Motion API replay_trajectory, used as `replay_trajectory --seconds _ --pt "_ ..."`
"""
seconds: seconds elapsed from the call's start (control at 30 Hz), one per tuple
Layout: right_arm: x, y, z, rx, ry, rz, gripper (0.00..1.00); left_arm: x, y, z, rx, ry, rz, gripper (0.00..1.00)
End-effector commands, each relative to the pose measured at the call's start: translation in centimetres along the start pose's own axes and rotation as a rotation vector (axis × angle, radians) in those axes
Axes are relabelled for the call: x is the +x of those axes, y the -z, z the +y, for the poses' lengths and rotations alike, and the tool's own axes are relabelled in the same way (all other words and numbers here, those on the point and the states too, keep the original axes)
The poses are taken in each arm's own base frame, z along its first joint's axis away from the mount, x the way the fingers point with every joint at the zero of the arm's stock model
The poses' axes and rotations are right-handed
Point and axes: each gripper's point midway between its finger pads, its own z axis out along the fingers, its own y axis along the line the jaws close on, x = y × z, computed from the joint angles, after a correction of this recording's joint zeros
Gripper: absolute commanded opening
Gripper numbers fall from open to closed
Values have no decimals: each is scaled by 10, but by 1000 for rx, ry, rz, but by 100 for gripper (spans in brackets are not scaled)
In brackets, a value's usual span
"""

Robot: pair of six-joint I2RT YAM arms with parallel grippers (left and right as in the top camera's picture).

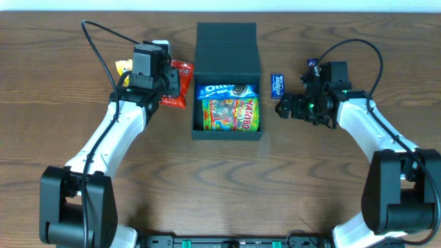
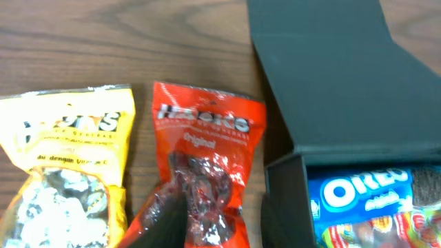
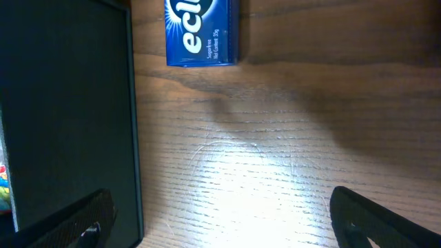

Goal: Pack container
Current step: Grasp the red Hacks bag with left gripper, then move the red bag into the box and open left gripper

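Your left end effector [image 2: 219, 210] straddles red packet [image 2: 207, 131] beside container [image 2: 344, 83]; whether it pinches, cannot tell. Your right end effector [image 3: 220, 207] spread wide above tabletop [image 3: 289, 131].

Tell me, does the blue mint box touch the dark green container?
Apart. The right wrist view shows a clear gap between the blue mint box and the container wall.
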Motion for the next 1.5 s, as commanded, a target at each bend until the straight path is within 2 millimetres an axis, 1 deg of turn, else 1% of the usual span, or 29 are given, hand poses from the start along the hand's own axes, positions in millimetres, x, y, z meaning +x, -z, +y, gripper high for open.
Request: replay_trajectory --seconds 0.0,0.03,0.1,0.17,0.33,0.47,0.67,0.7,0.73,0.8,0.9,0.97,1.03,1.07,1.13,1.2,1.33,1.4,1.47 --pt "-3 3 -1 -6 -17 -6 99 4 -10 13 -60 -25 16 55" --pt "-3 3 -1 -6 -17 -6 99 9 -14 14 -62 -41 30 61" --pt "-3 3 -1 -6 -17 -5 99 20 -27 19 -83 -52 65 64" --pt "-2 3 -1 -6 -17 -4 99 25 -33 21 -90 -53 78 65" --pt "0 3 -1 -4 -20 6 99 42 -54 25 -99 -71 118 82" --pt "2 3 -1 -2 -18 12 99 55 -69 27 -102 -71 148 88" --pt "1 3 -1 -3 -18 11 99 69 -80 30 -106 -72 183 89" --pt "2 3 -1 -2 -19 13 99 70 -81 30 -106 -72 187 86" --pt "2 3 -2 -2 -20 15 99 72 -82 30 -106 -72 192 80" --pt "2 3 -2 -2 -20 15 99 73 -83 30 -105 -72 195 64" --pt "2 3 -2 -2 -20 15 99 71 -83 30 -104 -72 186 47" --pt "2 3 -1 -2 -19 14 99 69 -82 30 -107 -72 179 40" --pt "2 3 -1 -2 -19 14 99 63 -79 29 -104 -72 165 31" --pt "2 3 -1 -2 -19 14 99 60 -78 28 -104 -72 158 24" --pt "2 3 -1 -2 -19 14 99 45 -72 26 -100 -71 123 7" --pt "2 3 -1 -2 -19 13 99 21 -62 22 -93 -70 71 6" --pt "1 3 -1 -3 -19 11 99 -17 -41 15 -83 -68 -8 6" --pt "1 3 -1 -3 -19 10 99 -41 -22 11 -76 -67 -54 6" --pt "1 3 -1 -3 -19 10 99 -55 -4 8 -71 -66 -87 6"
